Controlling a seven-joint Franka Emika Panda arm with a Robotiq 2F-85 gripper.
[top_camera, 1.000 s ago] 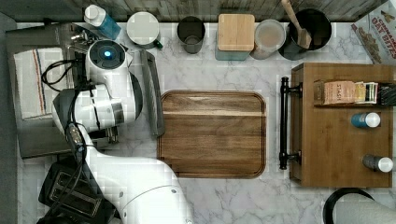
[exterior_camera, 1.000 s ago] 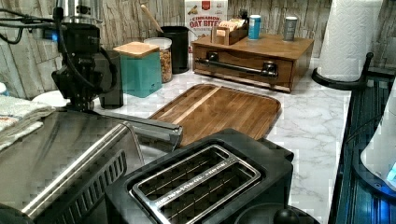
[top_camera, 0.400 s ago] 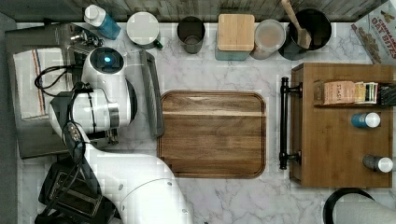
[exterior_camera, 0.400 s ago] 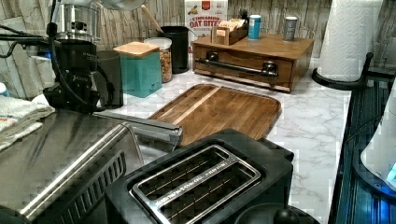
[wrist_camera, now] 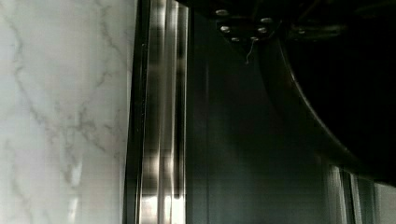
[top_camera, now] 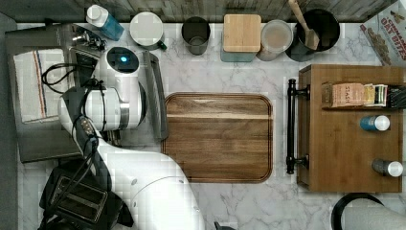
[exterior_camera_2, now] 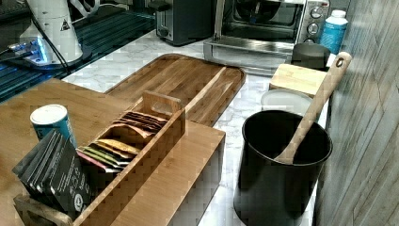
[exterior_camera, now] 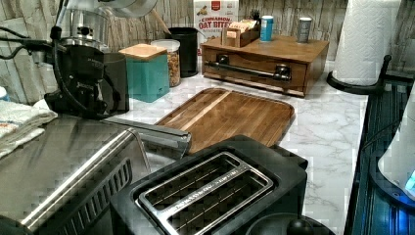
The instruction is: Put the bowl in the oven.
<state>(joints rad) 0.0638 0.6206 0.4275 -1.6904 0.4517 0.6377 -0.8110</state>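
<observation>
The steel oven (top_camera: 45, 141) stands at the top view's left with its glass door (wrist_camera: 224, 140) folded down flat; the bar handle (top_camera: 155, 96) faces the wooden board. My arm's wrist (top_camera: 115, 96) hovers over that door. In the left view my gripper (exterior_camera: 83, 90) hangs dark just in front of the oven (exterior_camera: 58, 161). The black bowl (wrist_camera: 345, 93) looms close in the wrist view above the door glass, its curved rim held at my hand. Through the oven (exterior_camera_2: 301, 23) opening in the right view a dark round shape (exterior_camera_2: 256, 9) shows; the fingers themselves are hidden.
A black two-slot toaster (exterior_camera: 210, 191) sits beside the oven. A wooden board (top_camera: 218, 136) lies mid-counter. Along the back wall stand a dark cup (top_camera: 195, 34), a teal canister (top_camera: 242, 36), a jar (top_camera: 276, 38) and a utensil pot (top_camera: 318, 31). A wooden drawer box (top_camera: 349, 127) is at the top view's right.
My hand has sunk lower over the open oven door in the left view and shifted slightly in the top view. The oven door has stayed down.
</observation>
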